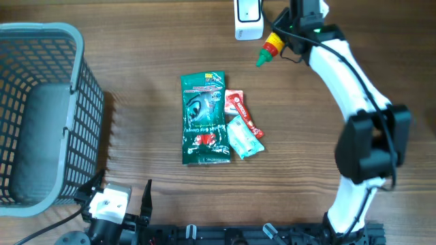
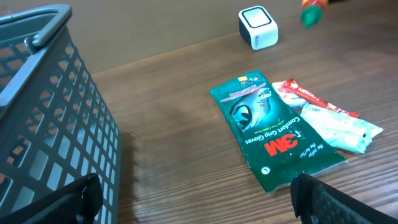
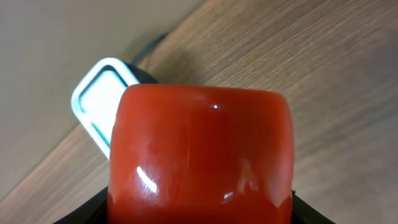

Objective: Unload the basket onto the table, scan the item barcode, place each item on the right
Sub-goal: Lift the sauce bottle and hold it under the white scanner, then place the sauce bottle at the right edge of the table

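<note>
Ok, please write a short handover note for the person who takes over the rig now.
The right claw is shut on the red bottle, held near the white scanner.
The left claw is open and empty, beside the grey basket.
The green gloves pack, red packet and pale packet lie mid-table.
Done: bottle lifted to the scanner.
Left: the pictures do not show whether it scanned; the other items probably follow.

A grey basket (image 1: 88, 116) stands left of a green glove packet (image 1: 203, 119) on the wooden table (image 1: 136, 68).
</note>
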